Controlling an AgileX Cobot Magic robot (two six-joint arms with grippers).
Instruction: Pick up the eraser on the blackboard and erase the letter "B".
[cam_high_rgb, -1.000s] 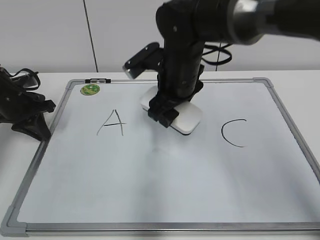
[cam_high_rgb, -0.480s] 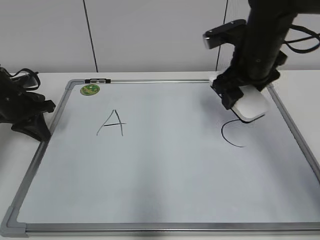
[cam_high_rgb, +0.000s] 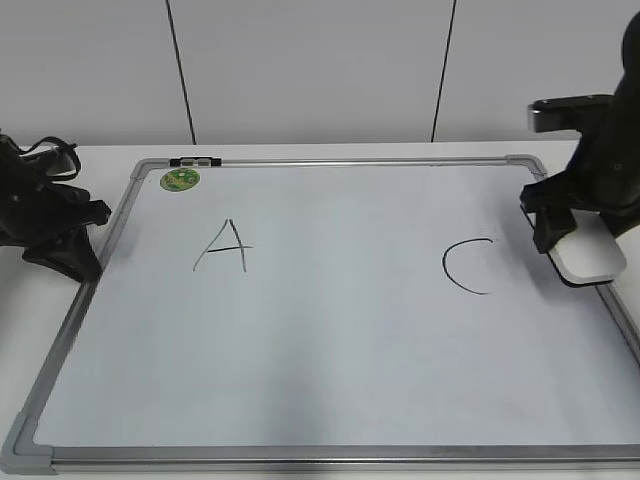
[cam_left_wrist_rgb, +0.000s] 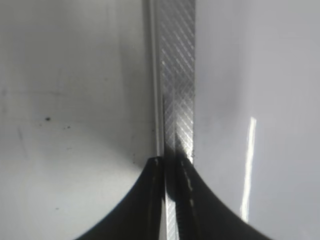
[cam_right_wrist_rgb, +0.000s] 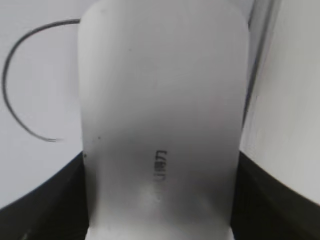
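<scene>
The blackboard (cam_high_rgb: 330, 340) is a white board in a silver frame lying flat on the table. A black "A" (cam_high_rgb: 225, 247) and a black "C" (cam_high_rgb: 468, 265) are on it; the space between them is blank and no letter "B" shows. My right gripper (cam_high_rgb: 568, 236) is shut on the white eraser (cam_high_rgb: 590, 258) and holds it at the board's right frame, just right of the "C". The right wrist view shows the eraser (cam_right_wrist_rgb: 160, 100) between the jaws (cam_right_wrist_rgb: 160, 167) with the "C" (cam_right_wrist_rgb: 17, 100) to its left. My left gripper (cam_high_rgb: 62, 240) rests at the board's left edge, its jaws (cam_left_wrist_rgb: 172, 167) shut over the frame (cam_left_wrist_rgb: 177, 75).
A round green magnet (cam_high_rgb: 180, 179) sits in the board's far left corner, and a black clip (cam_high_rgb: 195, 161) is on the top frame beside it. The white table (cam_high_rgb: 600, 160) surrounds the board; a panelled wall stands behind.
My right gripper has carried the eraser from the board's middle to the right, past the "C", to the right frame. The left arm has not moved.
</scene>
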